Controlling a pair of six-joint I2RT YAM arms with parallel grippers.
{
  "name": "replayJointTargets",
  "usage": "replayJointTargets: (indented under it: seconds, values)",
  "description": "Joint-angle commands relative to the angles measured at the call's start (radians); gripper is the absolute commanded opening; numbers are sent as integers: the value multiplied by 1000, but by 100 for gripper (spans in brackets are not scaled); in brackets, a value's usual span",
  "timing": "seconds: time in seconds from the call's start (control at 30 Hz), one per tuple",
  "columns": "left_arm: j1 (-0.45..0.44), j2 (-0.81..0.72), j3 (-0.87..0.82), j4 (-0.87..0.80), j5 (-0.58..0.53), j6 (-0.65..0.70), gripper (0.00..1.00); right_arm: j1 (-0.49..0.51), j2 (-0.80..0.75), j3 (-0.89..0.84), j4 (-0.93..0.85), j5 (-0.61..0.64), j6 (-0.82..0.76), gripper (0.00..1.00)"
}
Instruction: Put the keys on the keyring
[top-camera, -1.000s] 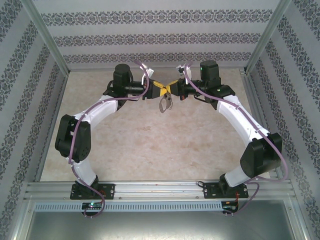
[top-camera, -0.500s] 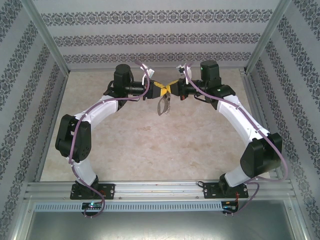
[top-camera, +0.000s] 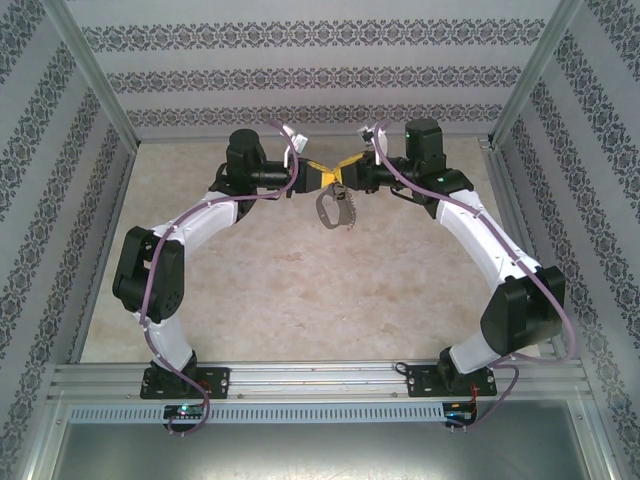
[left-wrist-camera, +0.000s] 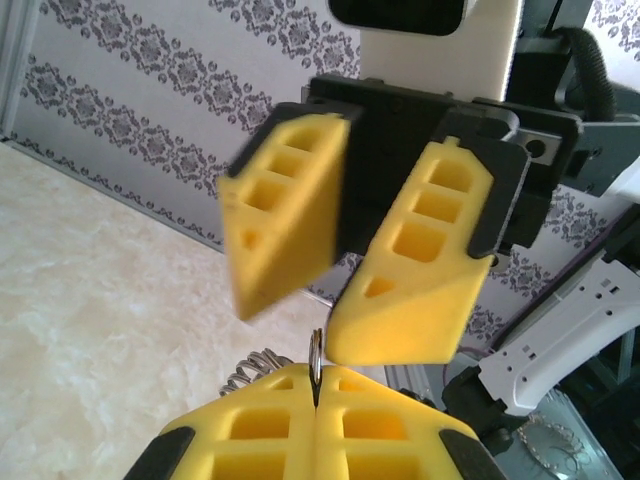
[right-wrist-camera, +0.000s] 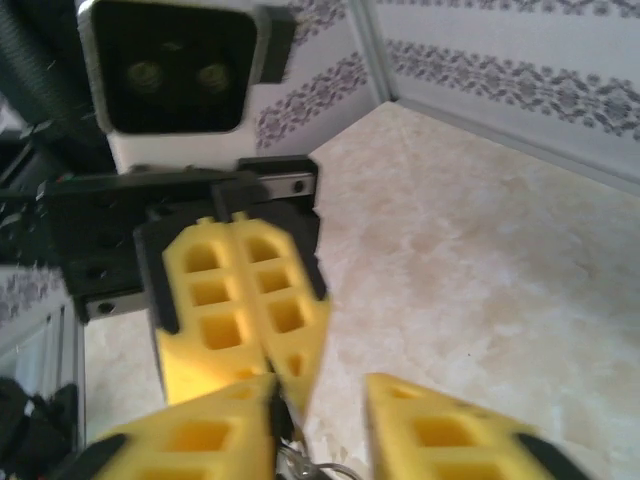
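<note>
Pale marbled tabletop (top-camera: 300, 290) enclosed by patterned wallpaper walls (top-camera: 300, 80), left gripper (left-wrist-camera: 316, 388) clamped tight on the keyring (left-wrist-camera: 315, 352), raised above the far tabletop, right gripper (left-wrist-camera: 300, 325) facing it closely, jaws parted and empty.

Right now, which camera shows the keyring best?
The top view: the keyring hangs as a clear oval loop. The left wrist view catches just its thin edge; the right wrist view, a blurred sliver at the bottom.

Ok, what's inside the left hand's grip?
A thin edge of the keyring pokes out of the shut left hand; the part pinched inside is covered.
</note>
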Motion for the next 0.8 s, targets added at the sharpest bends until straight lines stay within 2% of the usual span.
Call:
replayJointTargets:
  seconds: [0.0,0.17,0.3,0.4,0.77]
  values:
    - [-9,-10,-11,140,-16,-45,0,-39,-94,-73,119,32,93,39]
    - [-10,-45,-35,114,-65,-22,0,-77,-227,-244,297,82,220,43]
    - [-11,-77,-57,104,-115,-20,0,-60,-298,-398,479,142,331,45]
    - [-16,-94,-64,93,-142,-24,0,-23,-322,-468,553,181,348,46]
    - [-42,-120,-53,17,-151,10,0,65,-228,-463,631,182,348,46]
